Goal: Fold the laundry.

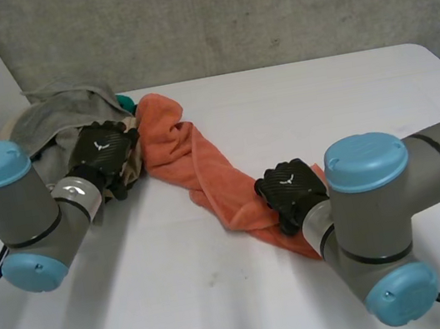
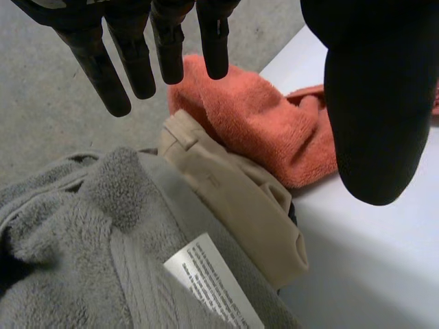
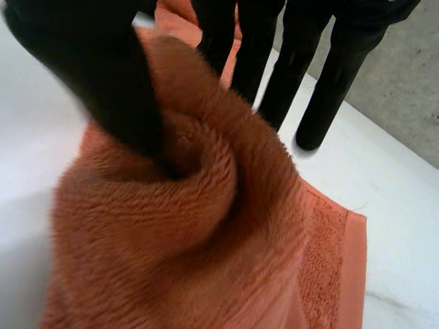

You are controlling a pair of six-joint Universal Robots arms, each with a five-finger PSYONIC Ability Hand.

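Light's soft and even, coming from above. The white table (image 1: 297,118) glows bright, with no hard glare anywhere. The concrete wall (image 1: 261,5) behind sits a shade duller. The orange towel (image 1: 204,167) is well lit on top, with a thin soft shadow tucked under its near edge. Up close, its pile goes dark down in the deep fold. The grey towel (image 2: 82,260) dims in its creases, its label (image 2: 212,288) shining white.
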